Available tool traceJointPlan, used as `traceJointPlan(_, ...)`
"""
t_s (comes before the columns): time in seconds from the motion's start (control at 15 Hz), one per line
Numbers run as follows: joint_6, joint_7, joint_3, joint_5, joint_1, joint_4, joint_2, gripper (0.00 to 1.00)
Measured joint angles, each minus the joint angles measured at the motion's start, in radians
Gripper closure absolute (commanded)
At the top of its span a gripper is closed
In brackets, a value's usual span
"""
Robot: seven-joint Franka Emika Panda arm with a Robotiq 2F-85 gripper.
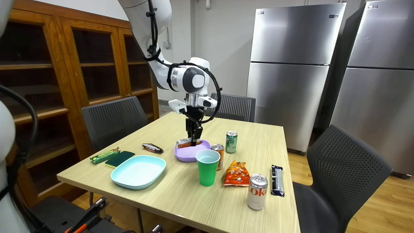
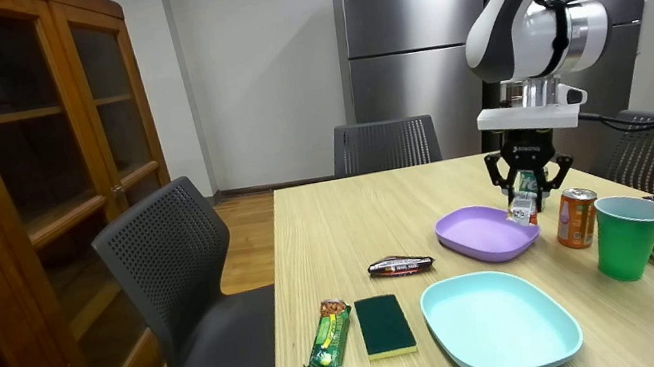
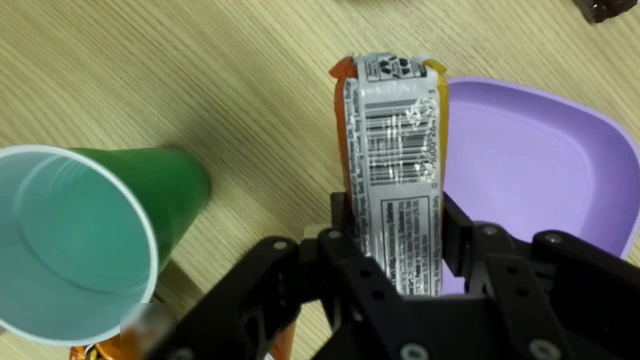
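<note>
Wrapped bar (image 3: 397, 135) clamped in the gripper (image 3: 396, 207)!
Fingers (image 3: 457, 235) pinch it from both sides, right at the edge of the purple plate (image 2: 483, 234), whether touching it I can't tell; out from there, orange can (image 2: 577, 219) just beside, green cup (image 2: 628, 244) near, and way back, a steel fridge (image 2: 414, 5).

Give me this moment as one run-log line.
gripper: closed on bar | bar: overlaps edge of purple plate in wrist view, contact unclear | nearby: cup, orange can
</note>
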Motion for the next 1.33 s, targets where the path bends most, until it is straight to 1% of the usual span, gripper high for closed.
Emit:
traceJointPlan(0.2,-0.033,0.021,0.000,0.020,-0.001,0.077,0.065,0.81)
traceJointPlan(0.73,-0.108,0.148,0.000,0.037,-0.003,0.253,0.206,0.81)
traceJointPlan(1.07,-0.147,0.185,0.000,0.037,-0.008,0.324,0.269,0.81)
traceJointPlan(1.33,-0.155,0.202,0.000,0.037,-0.009,0.356,0.301,0.81)
